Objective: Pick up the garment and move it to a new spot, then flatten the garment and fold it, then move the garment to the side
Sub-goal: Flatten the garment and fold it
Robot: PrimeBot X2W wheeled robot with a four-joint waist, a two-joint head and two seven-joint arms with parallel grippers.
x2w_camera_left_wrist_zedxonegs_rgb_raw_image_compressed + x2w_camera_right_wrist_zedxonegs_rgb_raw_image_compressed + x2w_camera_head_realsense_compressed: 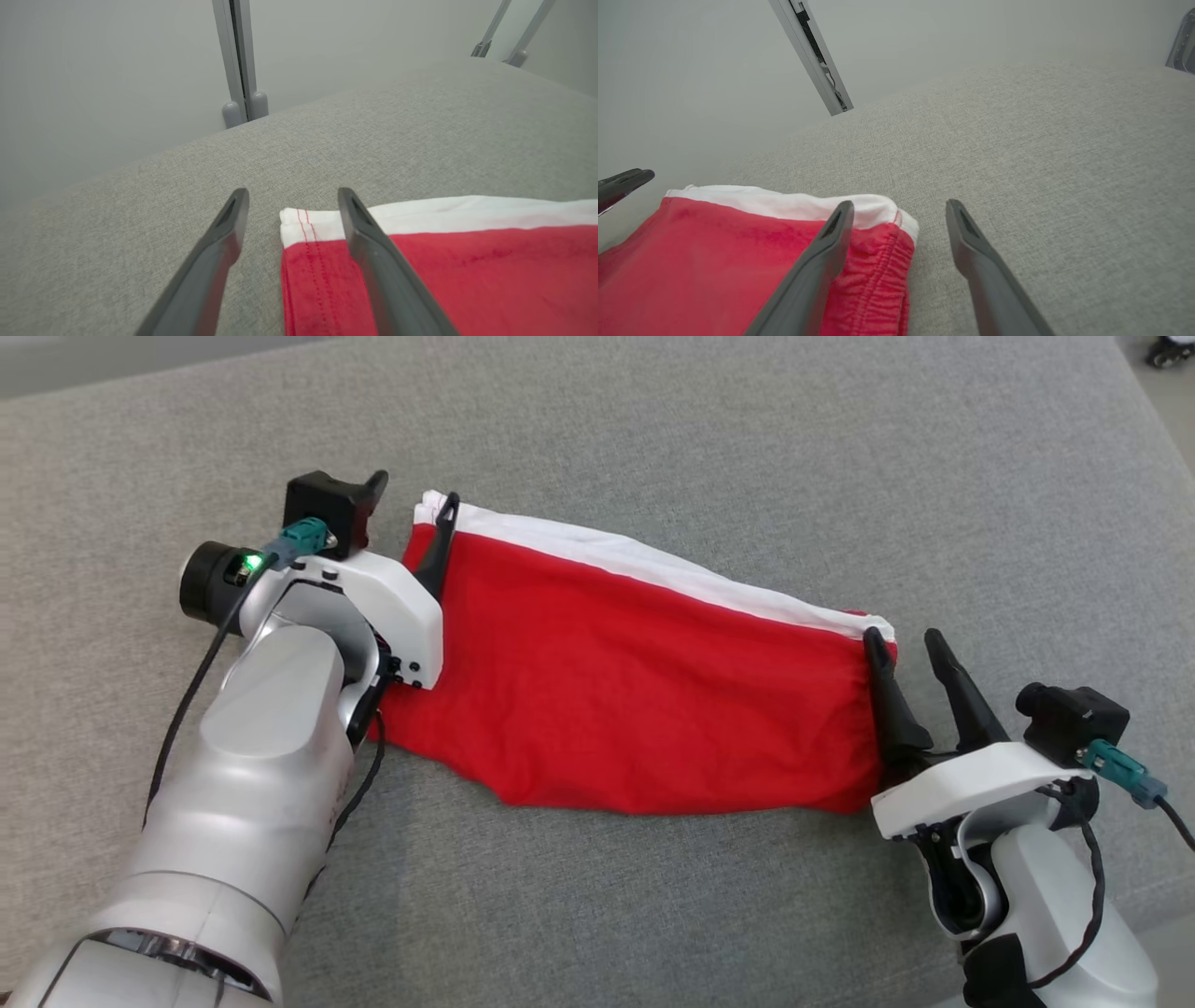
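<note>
We had the garment point(644, 700) lying as a long red strip across the grey surface point(653, 420), with a white band point(653, 565) along its far edge. It lay between the two arms, which sat at its two ends.

The left tool point(416, 488) stood wide open and held nothing. One finger was over the garment's far left corner and the other was off the cloth, above bare surface. The right tool point(903, 636) was just as wide and also empty, one finger over the right end and the other beyond it. Because each tool straddled a corner, we judged that the cloth had been laid down by those corners to keep the far edges lined up. We also judged that the fold was made and the shift to the side was not yet done.

The head view gave us the whole length and the uneven near edge, which sagged toward us in the middle. The left wrist view showed the double line of red stitching at the corner hem. The right wrist view showed the gathered, elastic-looking right end, and a finger of the left tool at the view's far left edge.
</note>
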